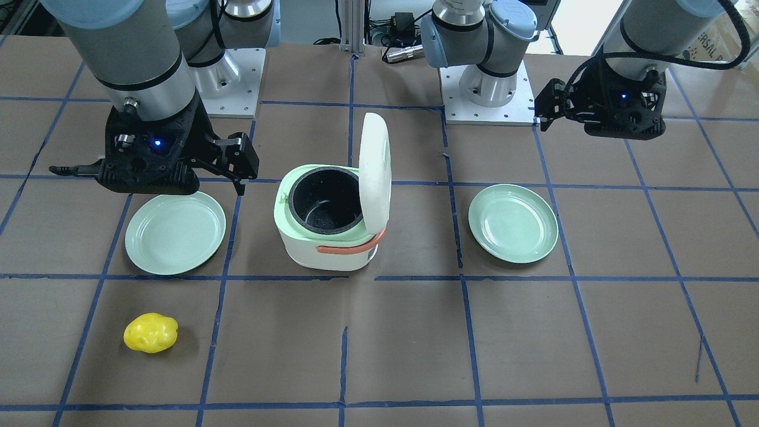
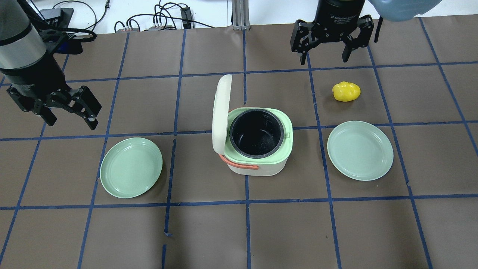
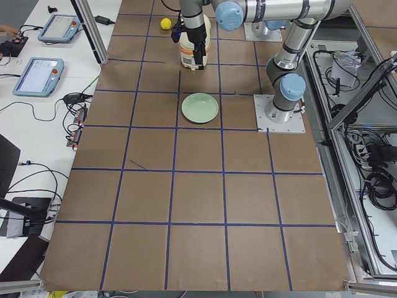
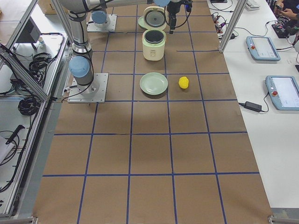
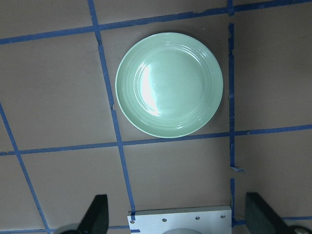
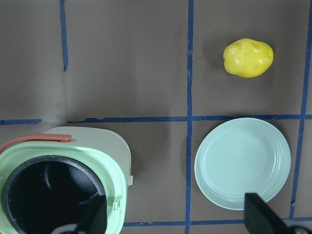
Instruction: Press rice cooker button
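Note:
The rice cooker [image 2: 257, 166] stands mid-table, white body, green rim, orange handle. Its lid [image 2: 221, 108] stands open and upright, and the black pot inside is empty. It also shows in the front view [image 1: 332, 249] and in the right wrist view [image 6: 97, 141]. I cannot make out its button in any view. My left gripper [image 2: 70, 119] is open and empty, high above the table, far left of the cooker. My right gripper [image 2: 324, 56] is open and empty, high above the far side. Both also show in the front view, left [image 1: 602, 127] and right [image 1: 154, 178].
A green plate [image 2: 130, 167] lies left of the cooker, seen below the left wrist [image 5: 169, 84]. A second green plate [image 2: 360, 150] lies to its right [image 6: 242, 163]. A yellow lemon-like object [image 2: 346, 91] lies beyond that plate [image 6: 248, 57]. Blue tape lines grid the brown table.

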